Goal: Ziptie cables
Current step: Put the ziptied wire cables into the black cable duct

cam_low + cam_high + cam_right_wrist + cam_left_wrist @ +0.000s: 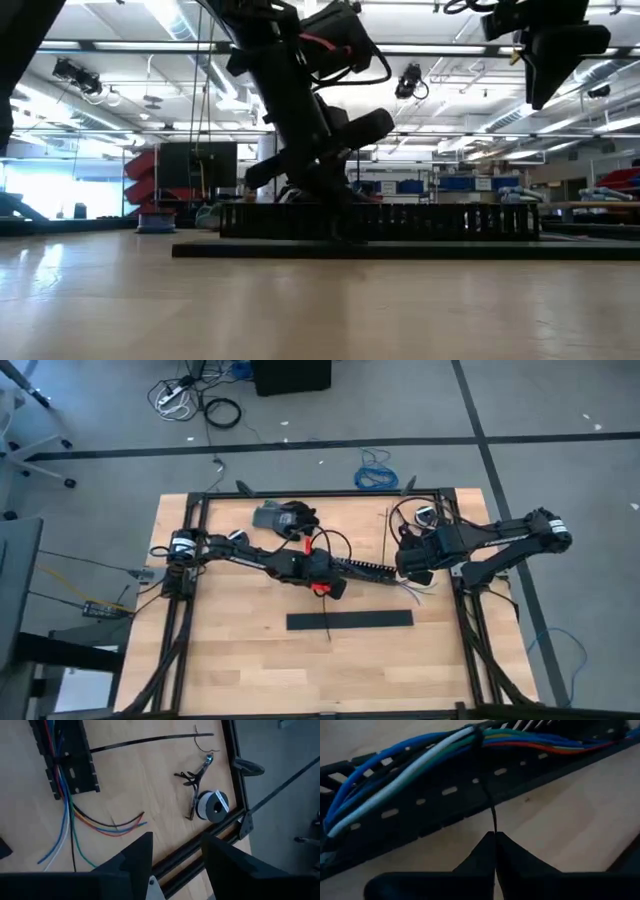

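— How are the arms posed?

— The left arm stretches across the middle of the tabletop point(230, 660), its wrist tipped down so the left claw point(494, 842) comes low beside the slotted duct point(440, 795). The right arm bends in from the right side, and the right claw point(176, 851) hangs above the tabletop with its fingers spread wide, gripping nothing.

— And the left claw's fingers?

— Pressed together on the thin black tail of a ziptie point(490, 807). That strip runs from the fingertips straight up to the cables point(415, 757), where it loops around the bundle.

— Where do the cables lie?

— Along the top of the duct: blue, white and green strands, with orange showing farther along. They sit just beyond the left claw's tips. From the right wrist view, their loose ends point(107, 825) fan over the wood past the duct's end, underneath the right claw and apart from it.

— Anything else nearby?

— A second ziptie point(145, 741) lies straight on the wood, near a small cutter point(197, 772) and a spool point(212, 806). A flat black bar point(349, 620) rests nearer the front edge.

— Any readable writing?

— None that I can make out.
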Robot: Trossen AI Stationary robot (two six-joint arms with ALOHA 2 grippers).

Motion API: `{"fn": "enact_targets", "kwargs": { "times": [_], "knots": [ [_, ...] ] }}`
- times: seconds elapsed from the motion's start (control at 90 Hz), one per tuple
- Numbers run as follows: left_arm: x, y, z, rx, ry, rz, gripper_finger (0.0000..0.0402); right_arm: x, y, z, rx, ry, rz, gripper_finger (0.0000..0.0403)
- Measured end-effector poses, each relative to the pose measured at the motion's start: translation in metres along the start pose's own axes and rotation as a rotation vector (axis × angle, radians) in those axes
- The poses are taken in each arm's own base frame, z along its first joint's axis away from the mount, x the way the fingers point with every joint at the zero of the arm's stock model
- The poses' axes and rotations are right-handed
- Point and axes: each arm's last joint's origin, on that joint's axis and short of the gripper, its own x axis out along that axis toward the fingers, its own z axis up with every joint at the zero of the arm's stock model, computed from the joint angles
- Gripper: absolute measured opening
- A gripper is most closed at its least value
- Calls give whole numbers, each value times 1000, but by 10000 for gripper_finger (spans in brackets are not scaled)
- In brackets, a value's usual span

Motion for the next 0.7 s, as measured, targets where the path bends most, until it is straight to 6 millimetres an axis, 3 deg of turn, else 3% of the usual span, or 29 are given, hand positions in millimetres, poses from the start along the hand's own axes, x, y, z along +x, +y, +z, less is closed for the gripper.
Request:
{"fn": "enact_targets", "kwargs": {
  "times": [0.211, 0.367, 0.5, 0.578, 0.7],
  "knots": [
    [0, 4, 0, 9, 3, 37, 0, -1, 4, 9, 37, -83, 43, 163],
    [0, 4, 0, 26, 2, 37, 0, 2, 3, 27, 25, -153, 279, 119],
    [0, 4, 0, 29, -4, 38, 0, 7, -14, 41, 132, -241, 323, 19],
    [0, 3, 0, 29, -7, 34, 0, 15, -29, 50, 201, -262, 400, 9],
    [1, 2, 1, 29, -13, 26, 0, 39, -48, 64, 259, -257, 660, 2]
  ]
}}
